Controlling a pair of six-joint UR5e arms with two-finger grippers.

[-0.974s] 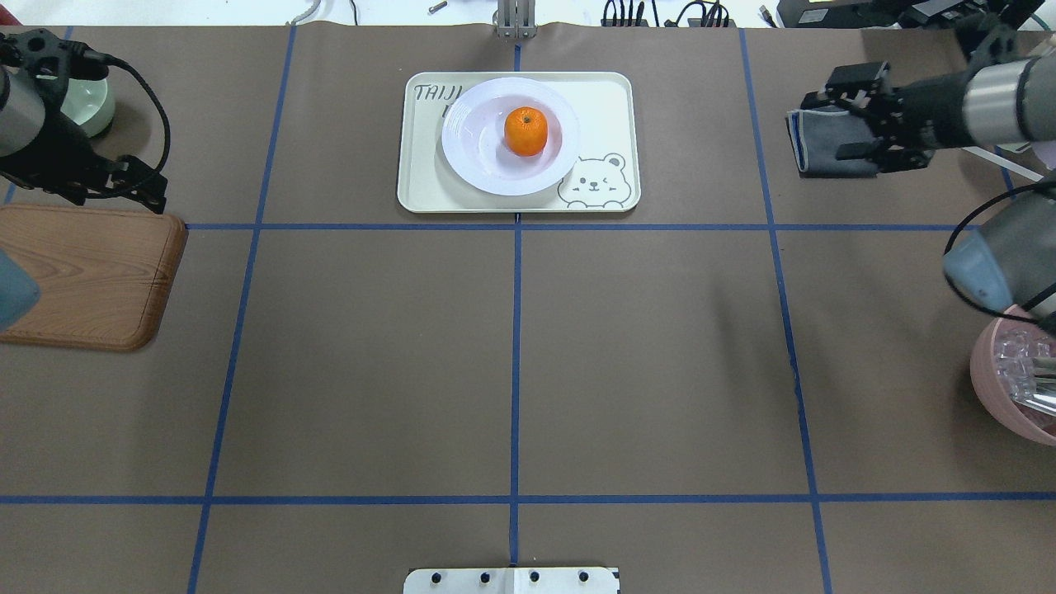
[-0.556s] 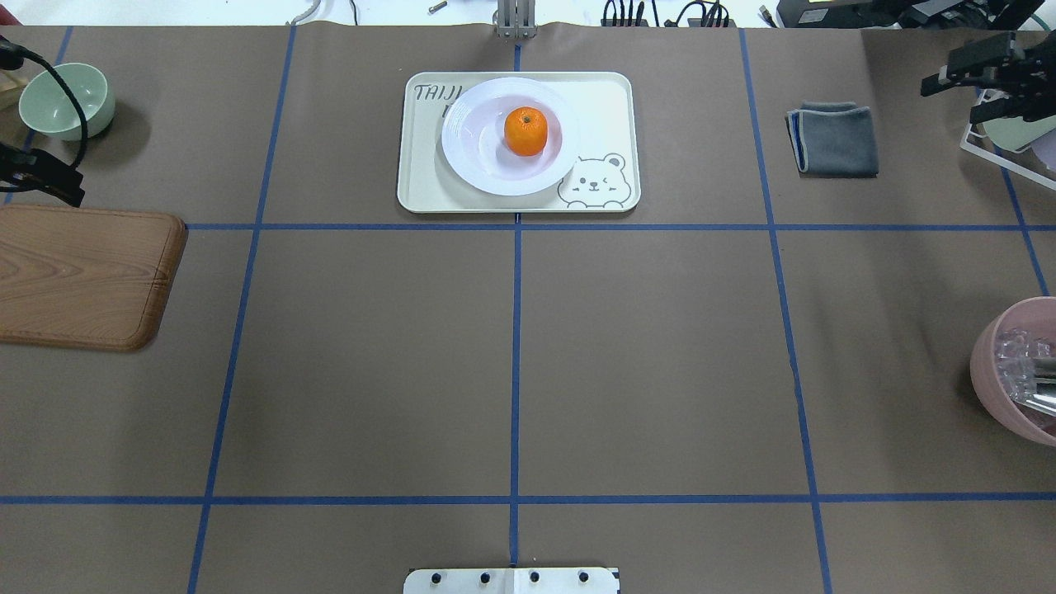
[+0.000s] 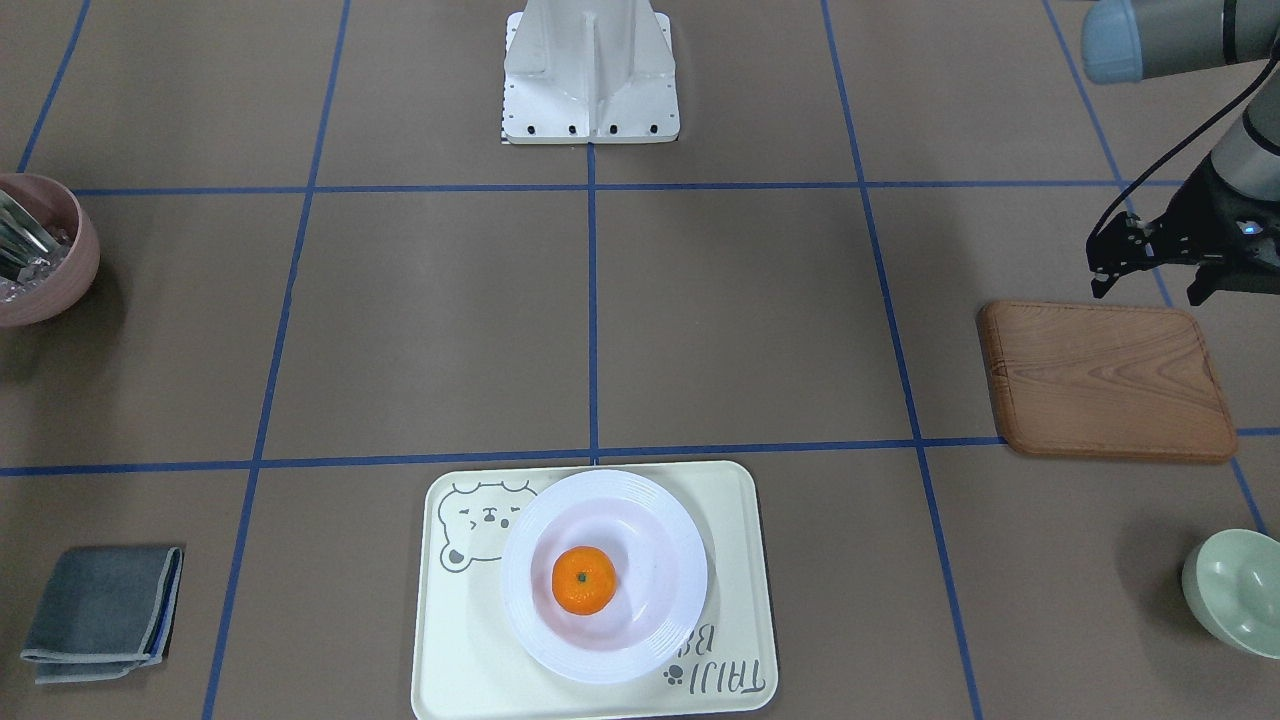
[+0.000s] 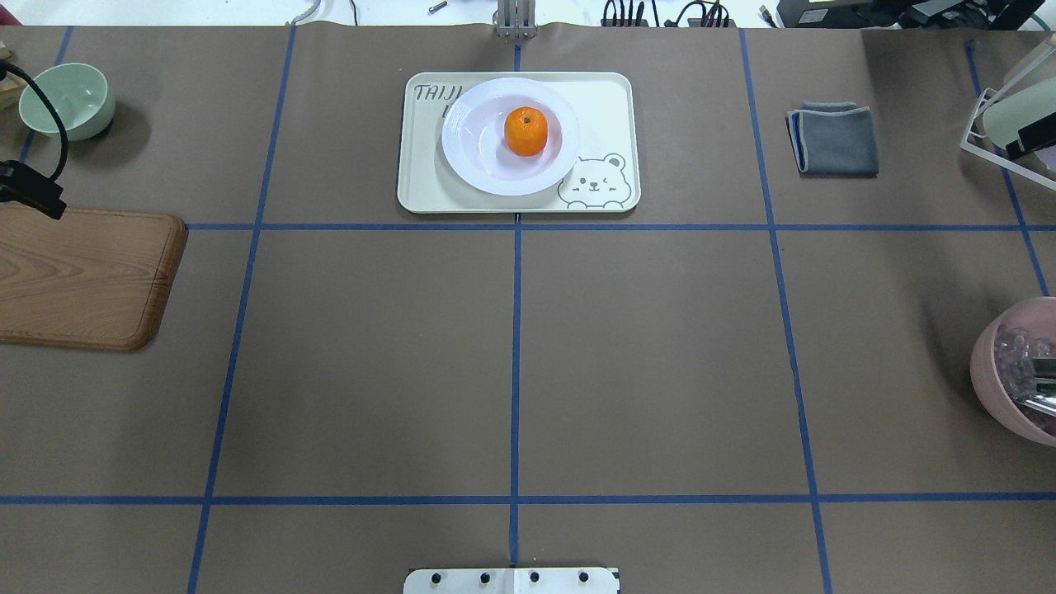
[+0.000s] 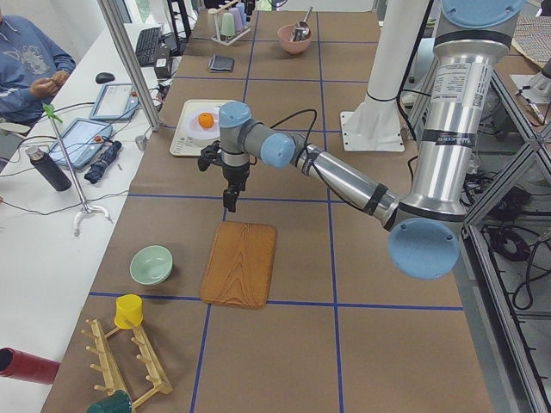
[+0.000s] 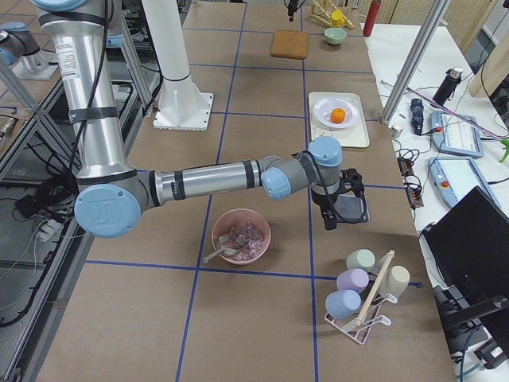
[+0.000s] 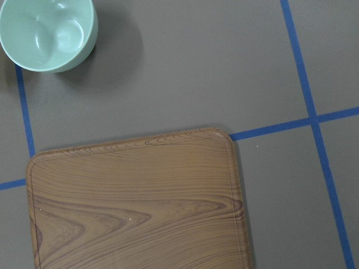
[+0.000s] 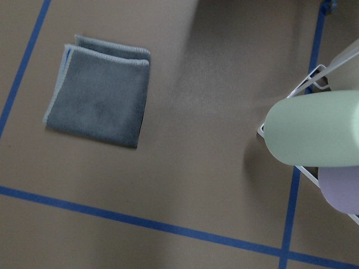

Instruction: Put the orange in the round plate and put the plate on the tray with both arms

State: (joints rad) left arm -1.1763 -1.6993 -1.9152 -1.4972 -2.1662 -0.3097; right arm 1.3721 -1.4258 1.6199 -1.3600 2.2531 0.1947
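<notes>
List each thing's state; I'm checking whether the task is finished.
Pale cream rectangular tray: flat on the table.
Glossy white round plate: upright on the tray.
Small bright-orange mandarin: lying in the plate.
Pale green bowl: upright, empty.
Left gripper: open, empty.
Right gripper: open, empty.

A brown wooden board (image 3: 1108, 380) is laid flat on the desk (image 3: 740, 320) close below the left pincer (image 3: 1148, 285), untouched by it. A pale green bowl (image 3: 1235, 592) is set upright off to one side of that pincer, apart from the board. Off to one side of the right pincer (image 6: 340, 205) a folded grey cloth (image 4: 833, 140) is spread on the desk. Near it, on that pincer's outer side, pastel cups (image 6: 359, 260) are held on a white wire rack (image 6: 350, 328). A pink bowl (image 6: 240, 235), filled with clear pieces and a metal utensil, is placed near the same pincer, on its robot side. The desk is crossed by blue tape lines (image 4: 516, 371).
</notes>
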